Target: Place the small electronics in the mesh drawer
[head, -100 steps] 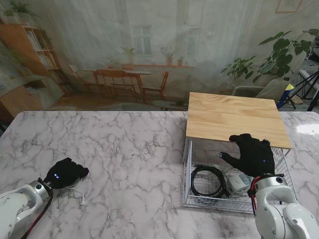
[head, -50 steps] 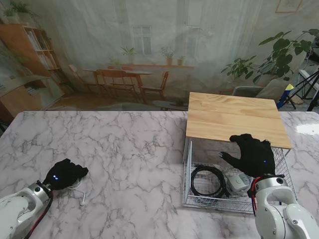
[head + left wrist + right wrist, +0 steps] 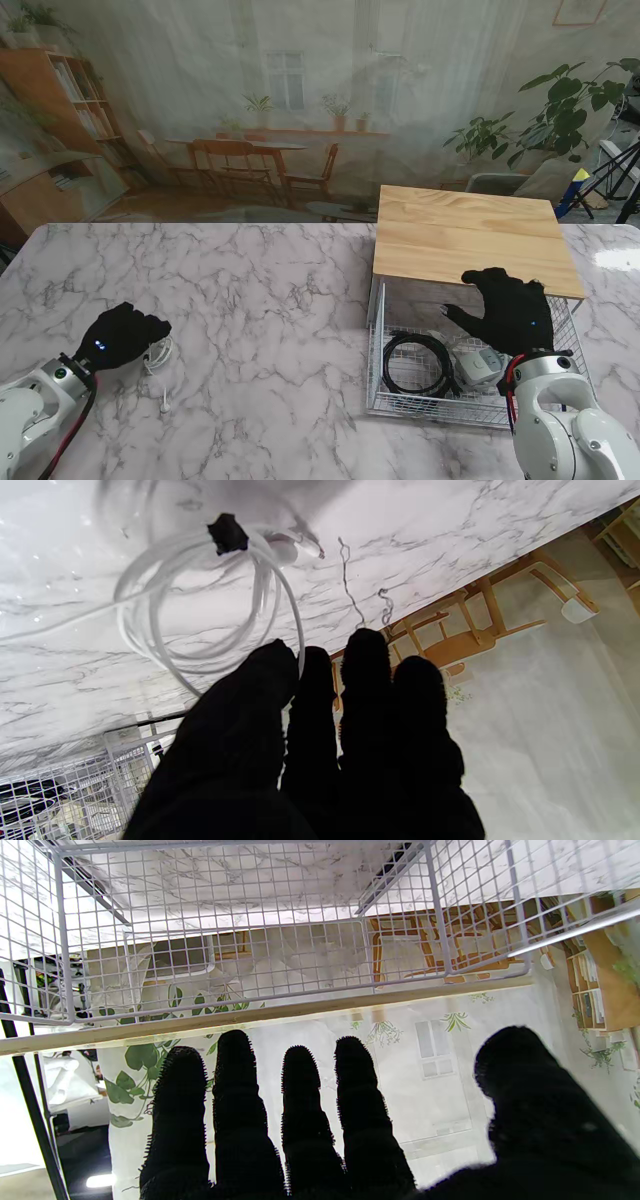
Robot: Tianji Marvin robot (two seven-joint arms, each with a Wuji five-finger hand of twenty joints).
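A white coiled cable (image 3: 159, 352) with a black tie (image 3: 227, 532) hangs by my left hand (image 3: 124, 336) at the table's near left. One strand runs between thumb and forefinger (image 3: 300, 655), and the hand is shut on it. A loose plug end (image 3: 165, 404) lies on the marble nearer to me. My right hand (image 3: 510, 310) hovers open, fingers spread, over the mesh drawer (image 3: 378, 400). Inside the drawer lie a black coiled cable (image 3: 415, 362) and a grey-white device (image 3: 478, 365).
A wooden board (image 3: 470, 235) tops the drawer's frame and covers its far part. The wire walls (image 3: 250, 940) rise close in front of the right hand's fingers (image 3: 305, 1100). White marble table (image 3: 270, 300) stretches between the two hands.
My left hand has risen a little with the white cable, whose loops now show beside it. The right hand has stayed put.
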